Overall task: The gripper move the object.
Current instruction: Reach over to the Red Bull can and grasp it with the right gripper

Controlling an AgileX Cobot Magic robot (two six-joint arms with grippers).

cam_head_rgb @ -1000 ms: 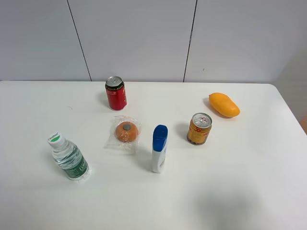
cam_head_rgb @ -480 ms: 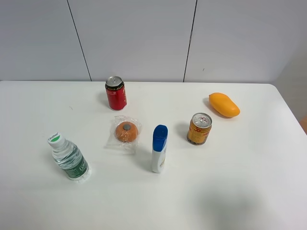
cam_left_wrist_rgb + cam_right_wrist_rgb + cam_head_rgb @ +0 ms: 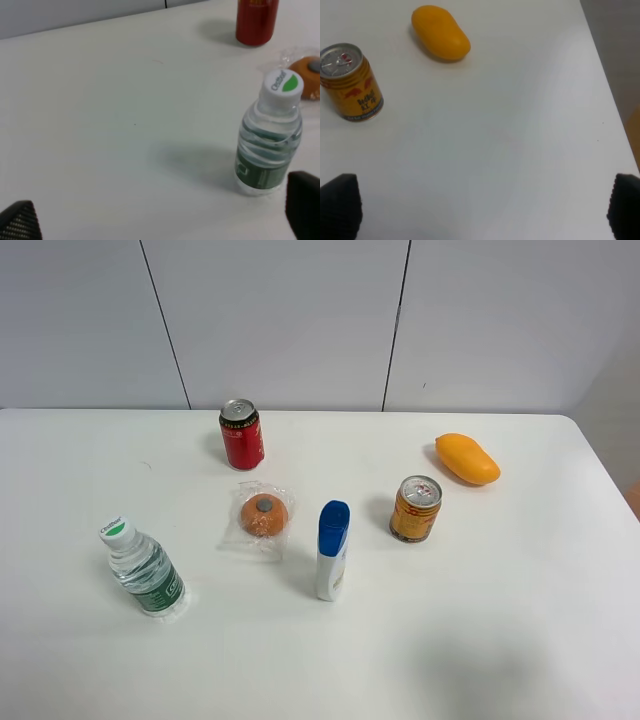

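Observation:
The yellow-gold can (image 3: 416, 509) with red markings and a silver top stands upright right of the table's middle. It also shows in the right wrist view (image 3: 351, 82), off to one side and well ahead of my right gripper (image 3: 481, 207). That gripper is open and empty, only its two black fingertips (image 3: 338, 206) showing at the frame's corners. My left gripper (image 3: 160, 215) is open and empty too, near a water bottle (image 3: 270, 140). Neither arm shows in the exterior high view.
On the white table (image 3: 520, 620) stand a red soda can (image 3: 242, 434), a wrapped orange (image 3: 264, 515), a blue-capped white bottle (image 3: 332, 550), the water bottle (image 3: 143, 568) and a mango (image 3: 467, 458). The table's right edge (image 3: 607, 95) lies near the mango (image 3: 440, 32).

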